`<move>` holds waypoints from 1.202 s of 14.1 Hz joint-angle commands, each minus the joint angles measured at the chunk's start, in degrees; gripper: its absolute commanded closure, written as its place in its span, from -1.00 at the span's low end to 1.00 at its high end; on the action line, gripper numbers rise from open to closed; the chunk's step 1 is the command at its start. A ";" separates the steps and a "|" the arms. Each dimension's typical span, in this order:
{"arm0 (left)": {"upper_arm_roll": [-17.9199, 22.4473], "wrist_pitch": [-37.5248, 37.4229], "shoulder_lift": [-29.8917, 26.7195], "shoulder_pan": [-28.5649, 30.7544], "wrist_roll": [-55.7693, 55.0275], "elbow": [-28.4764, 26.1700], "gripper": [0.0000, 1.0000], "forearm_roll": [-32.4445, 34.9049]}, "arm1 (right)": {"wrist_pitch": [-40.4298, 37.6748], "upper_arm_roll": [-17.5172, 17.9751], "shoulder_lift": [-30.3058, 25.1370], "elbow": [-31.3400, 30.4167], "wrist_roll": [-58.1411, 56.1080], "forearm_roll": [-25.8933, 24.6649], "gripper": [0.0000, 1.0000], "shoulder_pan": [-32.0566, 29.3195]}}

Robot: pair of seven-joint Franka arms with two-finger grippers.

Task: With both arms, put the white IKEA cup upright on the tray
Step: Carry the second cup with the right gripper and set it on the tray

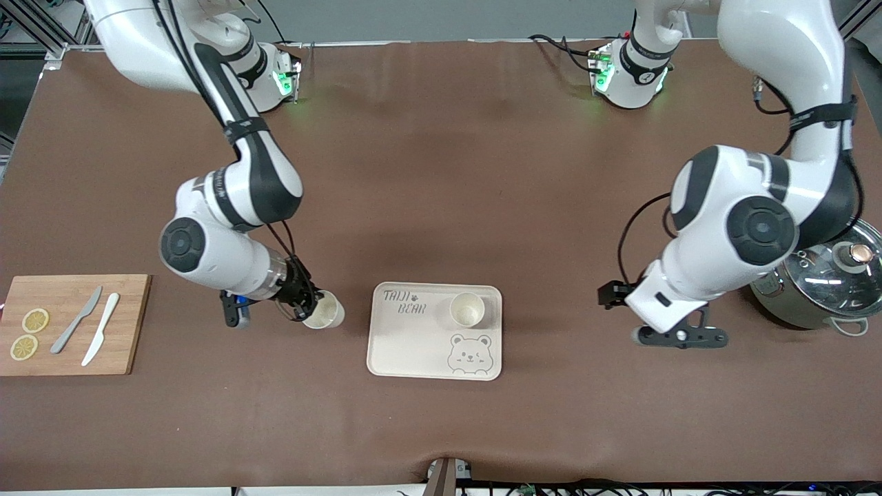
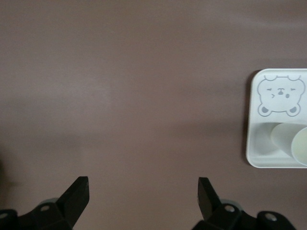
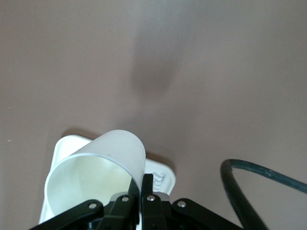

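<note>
A brown surface [image 1: 441, 207] carries everything. Directly on it lie the tray [image 1: 413, 351], a bamboo cutting board [image 1: 127, 324] and a lidded pot [image 1: 820, 286]

You have two white cups in play. One cup [image 1: 467, 309] stands upright on the tray [image 1: 413, 344], mouth up, in the corner toward the left arm's end and farther from the front camera, just above the printed bear. The other cup [image 1: 324, 311] is tilted, its open mouth showing, pinched at its rim by the right gripper [image 1: 303, 303] over bare table just beside the tray, toward the right arm's end. The tray is cream, rimmed, round-cornered, lettered "TAIJI BEAR", and lies flat mid-table.
</note>
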 commanded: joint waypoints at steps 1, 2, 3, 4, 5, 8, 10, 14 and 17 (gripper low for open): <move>-0.45 -0.46 -4.08 3.06 3.96 -3.65 -1.00 -0.93 | 2.11 -0.88 5.77 6.57 6.08 0.32 1.00 4.06; -0.45 -0.47 -5.14 4.03 4.59 -4.36 -1.00 -0.93 | 2.20 -0.89 5.96 7.02 6.79 0.32 1.00 4.16; -0.45 -0.47 -6.19 4.82 4.68 -4.88 -1.00 -0.93 | 2.29 -0.80 6.04 7.02 7.06 0.32 1.00 4.33; -0.45 -0.47 -7.59 5.26 5.11 -5.85 -1.00 -0.93 | 2.98 -0.89 6.57 7.11 7.50 0.32 1.00 5.20; -0.45 -0.55 -9.43 6.23 6.42 -7.42 -1.00 -0.93 | 4.73 -0.89 7.18 7.29 8.20 0.23 1.00 6.08; -0.45 -0.55 -12.78 9.13 9.59 -10.07 -1.00 -3.55 | 6.86 -0.89 8.24 7.02 9.35 0.23 1.00 7.67; -0.54 -0.55 -14.72 9.84 9.95 -11.47 -1.00 -4.09 | 6.86 -0.89 8.85 6.94 9.44 0.23 1.00 8.02; -0.63 -1.61 -17.79 9.49 11.89 -13.32 -1.00 -4.09 | 7.73 -0.98 10.35 6.76 9.52 0.23 1.00 9.52; -0.71 -1.70 -21.13 9.40 11.89 -17.27 -1.00 -4.00 | 9.67 -0.98 11.58 6.58 9.61 -0.91 1.00 10.31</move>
